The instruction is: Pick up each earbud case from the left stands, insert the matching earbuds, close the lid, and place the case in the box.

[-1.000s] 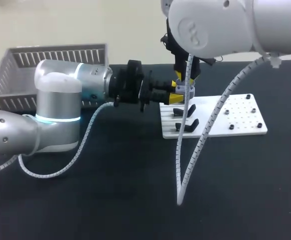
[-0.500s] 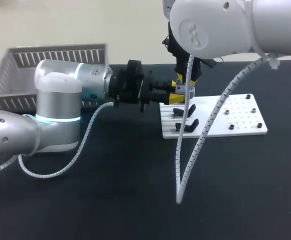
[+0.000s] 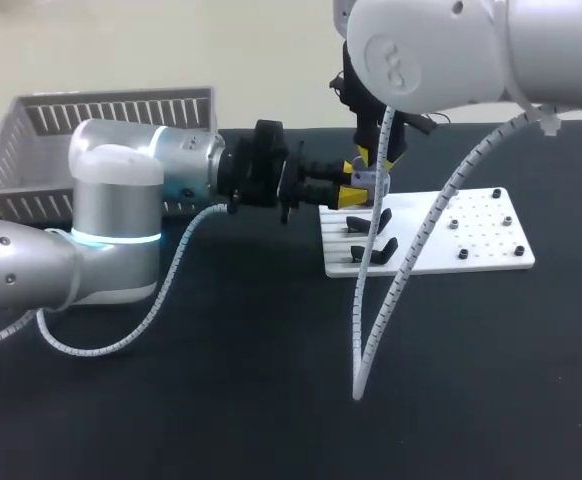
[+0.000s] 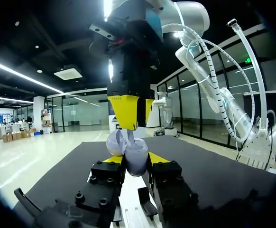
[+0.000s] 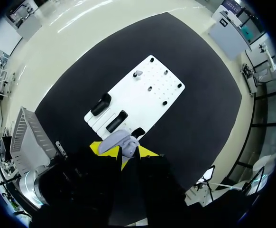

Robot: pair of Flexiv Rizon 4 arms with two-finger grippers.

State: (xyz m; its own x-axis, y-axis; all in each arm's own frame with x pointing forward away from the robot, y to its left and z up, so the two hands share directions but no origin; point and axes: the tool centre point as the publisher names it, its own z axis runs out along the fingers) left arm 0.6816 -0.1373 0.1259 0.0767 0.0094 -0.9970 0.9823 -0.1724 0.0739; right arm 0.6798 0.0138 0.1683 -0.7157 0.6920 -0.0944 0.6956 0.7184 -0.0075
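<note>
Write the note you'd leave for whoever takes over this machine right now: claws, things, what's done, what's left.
Left gripper: shut on the earbud case, lid open, held above the white board.
Right gripper: just above the case; grip cannot be told.
Box: at the table's far left.
Done: case is off the black stands.
Left: seat earbuds if missing, close lid, put case in box.

Left gripper (image 3: 348,190) reaches in level from the left, holding a pale earbud case (image 3: 363,178) over the white board's (image 3: 481,240) left end. Right gripper (image 3: 374,168) is just above the case; its grip cannot be told. Grey basket (image 3: 31,150) far left.
</note>
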